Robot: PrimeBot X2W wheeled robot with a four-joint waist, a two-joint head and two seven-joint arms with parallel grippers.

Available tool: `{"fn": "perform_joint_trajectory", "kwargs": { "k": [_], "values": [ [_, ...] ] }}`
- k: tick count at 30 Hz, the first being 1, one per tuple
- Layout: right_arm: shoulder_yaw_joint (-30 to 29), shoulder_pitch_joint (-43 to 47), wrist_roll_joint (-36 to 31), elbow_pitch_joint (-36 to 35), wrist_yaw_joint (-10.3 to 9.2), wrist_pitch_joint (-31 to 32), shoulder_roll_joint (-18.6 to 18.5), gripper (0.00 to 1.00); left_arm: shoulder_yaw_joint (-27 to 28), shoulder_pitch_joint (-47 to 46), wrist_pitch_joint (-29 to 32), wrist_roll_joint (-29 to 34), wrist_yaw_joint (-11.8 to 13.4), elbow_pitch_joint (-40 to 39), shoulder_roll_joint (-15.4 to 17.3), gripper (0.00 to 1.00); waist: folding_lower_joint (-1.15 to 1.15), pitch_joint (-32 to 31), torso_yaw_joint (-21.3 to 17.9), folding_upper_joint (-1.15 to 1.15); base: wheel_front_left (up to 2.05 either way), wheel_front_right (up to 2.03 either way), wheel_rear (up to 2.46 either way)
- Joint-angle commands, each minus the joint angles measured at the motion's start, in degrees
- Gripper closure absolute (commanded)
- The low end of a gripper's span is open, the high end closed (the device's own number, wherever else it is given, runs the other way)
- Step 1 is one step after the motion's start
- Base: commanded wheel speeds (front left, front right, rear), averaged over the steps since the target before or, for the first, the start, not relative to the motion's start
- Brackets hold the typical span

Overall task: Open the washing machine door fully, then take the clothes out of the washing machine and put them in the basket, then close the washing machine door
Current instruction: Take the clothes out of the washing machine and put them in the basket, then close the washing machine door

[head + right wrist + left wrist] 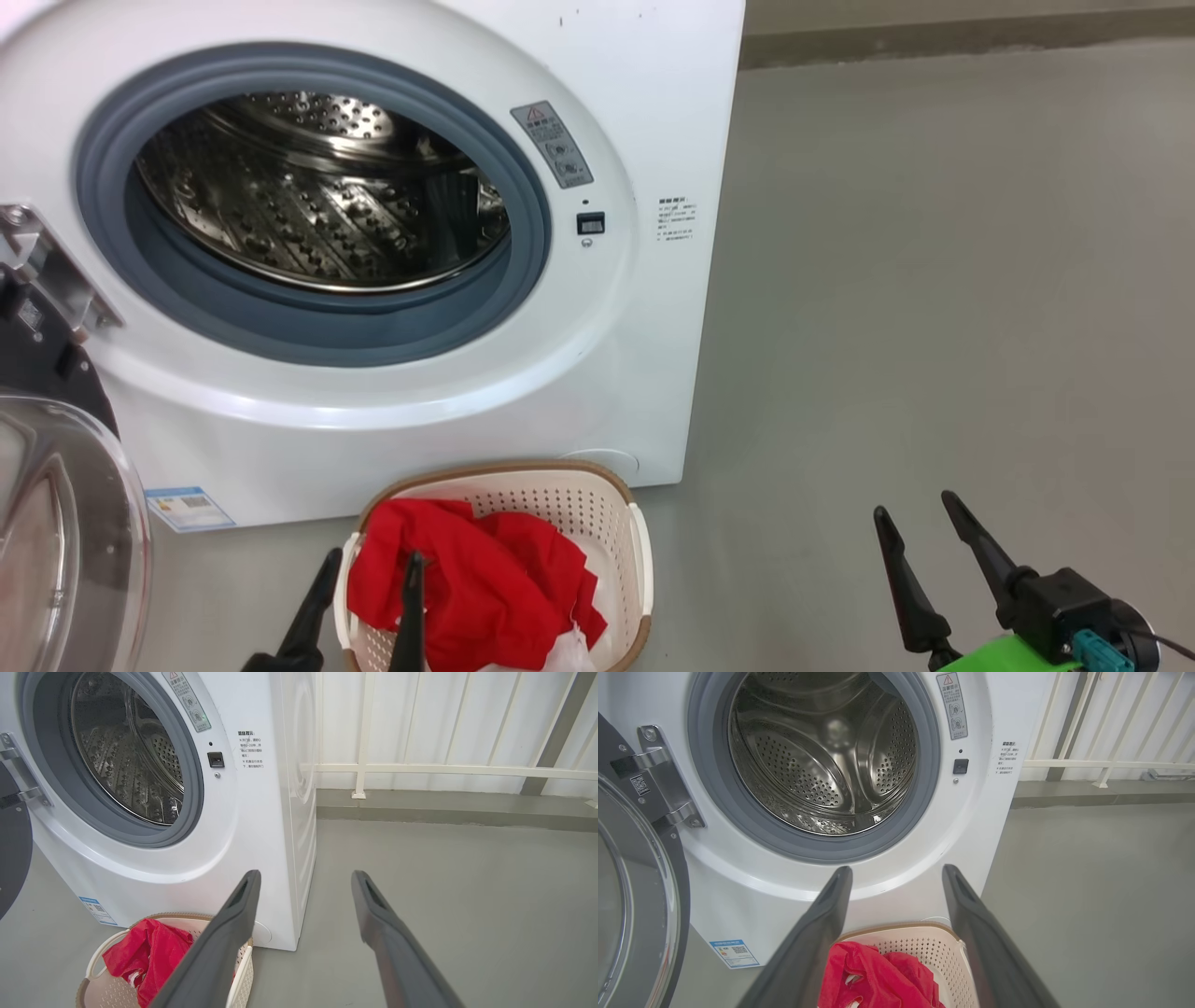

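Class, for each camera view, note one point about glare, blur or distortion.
Head view: glare streaks the steel drum and the washing machine door glass. Left wrist view: the left gripper looms large. Right wrist view: wide-angle bows the washing machine edges; lighting flat, shadows faint.

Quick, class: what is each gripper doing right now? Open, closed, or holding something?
Left gripper: jaws open, holding nothing.
Right gripper: jaws open, holding nothing.

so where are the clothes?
The clothes sit in the basket before the washing machine, low centre-left in the head view, by the left gripper.
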Motion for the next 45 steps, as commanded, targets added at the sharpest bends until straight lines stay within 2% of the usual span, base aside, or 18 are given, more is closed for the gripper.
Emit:
{"fn": "perform_joint_trajectory", "kwargs": {
  "k": [1, 36, 45],
  "values": [
    [1.2, -0.2, -0.5, -1.6, 0.36, -0.2, -0.3, 0.0, 1.6, -0.3, 0.0, -0.3, 0.4, -1.8, 0.7, 0.0, 0.0, -0.8, -0.1, 0.0, 0.0, 0.0, 0.0],
    [1.7, 1.8, 0.8, -2.8, 0.36, 0.7, -0.3, 0.0, 0.2, 2.0, 1.0, -1.4, 1.3, -1.4, 1.8, 0.0, 0.0, -2.9, -0.3, 0.0, 0.0, 0.0, 0.0],
    [1.7, 1.9, 0.9, -2.9, 0.36, 0.7, -0.3, 0.0, -0.1, 1.7, 1.0, -1.7, 1.5, -1.6, 2.1, 0.0, 0.0, -3.0, -0.2, 0.0, -0.79, 0.79, 0.0]
  ]
}}
